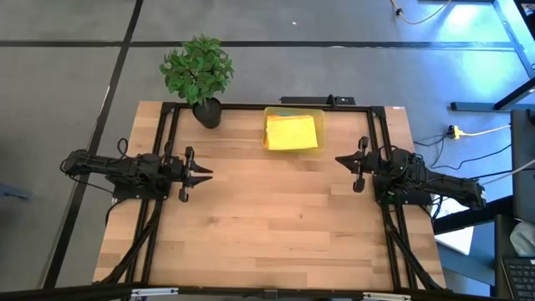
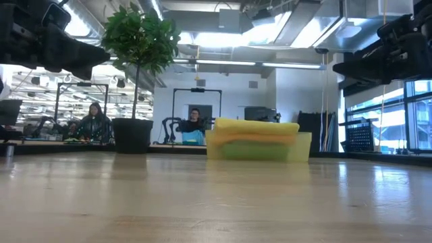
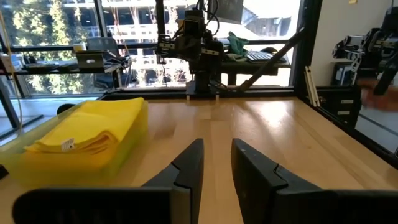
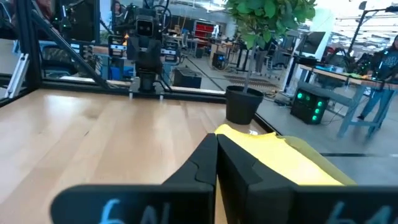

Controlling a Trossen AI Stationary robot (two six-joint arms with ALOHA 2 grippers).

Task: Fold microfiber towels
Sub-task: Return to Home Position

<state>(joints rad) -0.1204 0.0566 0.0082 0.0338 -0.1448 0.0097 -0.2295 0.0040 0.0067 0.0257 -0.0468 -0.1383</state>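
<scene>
The towels (image 1: 292,132) sat folded in the bin (image 1: 294,109) at the surface's (image 1: 276,217) far edge. My left end effector (image 1: 203,173) hung slightly parted, the right end effector (image 1: 341,159) pinched closed, both empty. I judged we were homing; next, only settling at rest.

open table (image 1: 276,217) centre; plant (image 1: 199,71), bin (image 1: 322,125) at far edge
</scene>
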